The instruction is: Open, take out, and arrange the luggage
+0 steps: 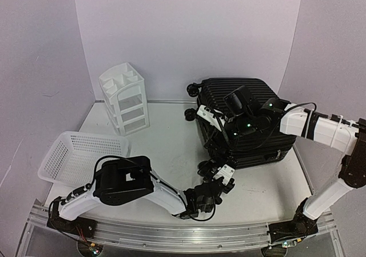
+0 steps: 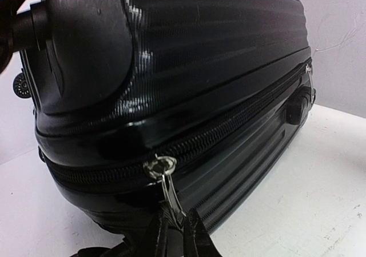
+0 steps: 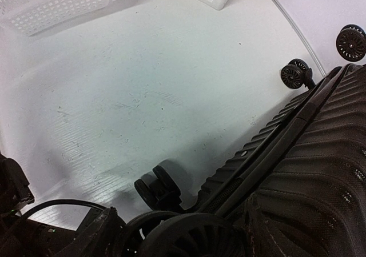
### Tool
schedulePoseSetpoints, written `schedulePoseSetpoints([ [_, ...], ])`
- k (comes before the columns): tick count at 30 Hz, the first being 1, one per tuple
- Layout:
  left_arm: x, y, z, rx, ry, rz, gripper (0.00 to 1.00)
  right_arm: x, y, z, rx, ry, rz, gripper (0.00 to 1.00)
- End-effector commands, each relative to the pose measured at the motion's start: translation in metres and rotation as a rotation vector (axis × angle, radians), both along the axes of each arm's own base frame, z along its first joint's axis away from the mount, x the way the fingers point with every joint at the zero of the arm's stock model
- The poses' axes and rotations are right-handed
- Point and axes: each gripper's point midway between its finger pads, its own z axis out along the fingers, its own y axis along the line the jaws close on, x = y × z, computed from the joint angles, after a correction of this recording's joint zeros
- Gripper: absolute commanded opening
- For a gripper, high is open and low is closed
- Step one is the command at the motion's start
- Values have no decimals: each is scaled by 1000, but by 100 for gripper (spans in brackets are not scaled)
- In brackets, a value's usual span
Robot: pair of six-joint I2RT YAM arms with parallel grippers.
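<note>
Luggage (image 1: 220, 91), one piece, zipper pull (image 2: 167, 183) between left gripper's part-open fingers (right gripper (image 1: 213, 119): part open, holding a wheel)

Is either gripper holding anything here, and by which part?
The left gripper has the lower end of the zipper pull on the luggage between its fingers, not yet pinched. The right gripper holds the luggage by a wheel.

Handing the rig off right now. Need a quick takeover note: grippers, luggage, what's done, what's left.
Left gripper: part open around the zipper pull at the near corner of the suitcase.
Right gripper: part open, holding a suitcase wheel.
Suitcase: lying flat on the right of the table, zipper closed where visible.
Done: left gripper placed at the pull.
Left: grasp pull, unzip, open, take out, arrange. White mesh basket and drawer unit stand on the left.
</note>
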Motion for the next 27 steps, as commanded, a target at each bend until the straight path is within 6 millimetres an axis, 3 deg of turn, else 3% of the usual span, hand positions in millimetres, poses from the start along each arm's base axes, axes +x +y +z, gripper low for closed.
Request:
schedulePoseSetpoints([
  [1,12,3,38,-88,1,6,12,24,12,50,137,-118,-56,0],
  [6,14,2,41,-88,-5,22,12,23,12,50,139,-117,-54,0],
  [16,14,4,61,-134,-1,26,22,22,11,48,138,-113,-54,0],
  [21,16,4,69,-142,-11,42,20,22,10,48,136,-113,-55,0],
  [27,15,4,80,-173,-9,33,11,22,10,45,132,-110,-56,0],
])
